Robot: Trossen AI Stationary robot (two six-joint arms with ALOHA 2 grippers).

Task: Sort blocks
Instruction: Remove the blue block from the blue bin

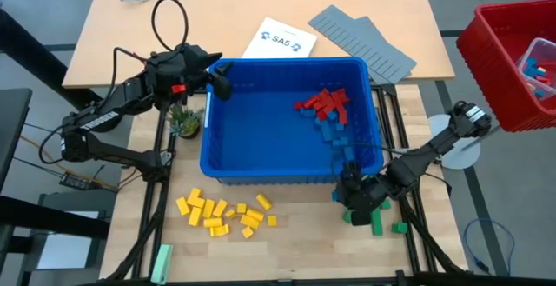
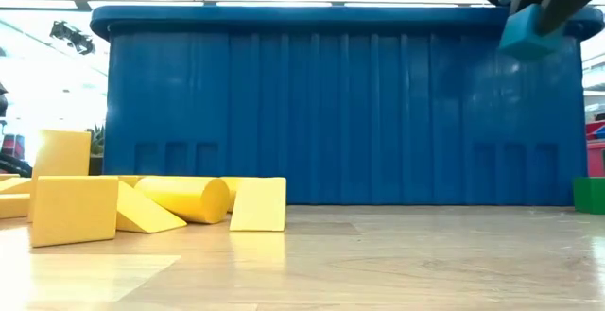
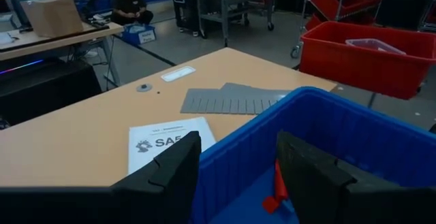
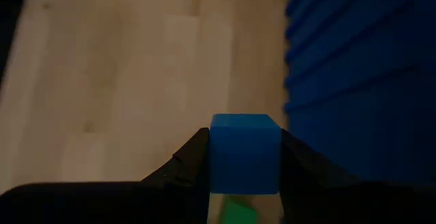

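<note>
A blue bin (image 1: 291, 173) stands mid-table with red blocks (image 1: 326, 103) and blue blocks (image 1: 334, 136) in its right half. Yellow blocks (image 1: 221, 214) lie on the table in front of the bin's left part, and green blocks (image 1: 380, 223) lie at its near right corner. My right gripper (image 1: 352, 190) hovers outside that corner, above the green blocks, shut on a blue block (image 4: 244, 152). My left gripper (image 1: 221, 82) stands open over the bin's far left corner, its fingers on either side of the rim (image 3: 238, 149) without touching it. My right gripper pinches the blue block by two opposite side faces (image 4: 216, 157) between its two fingers. The fingers slant down toward the table. The block (image 2: 529, 32) hangs clear of the table, close to the outside of the bin's near wall.
Grey ridged panels (image 1: 365, 43) and a printed sheet (image 1: 278, 40) lie beyond the bin. A red crate (image 1: 512, 60) stands off the table's far right. A small plant (image 1: 184, 119) sits left of the bin, and a pale green bar (image 1: 162, 262) lies at the near left.
</note>
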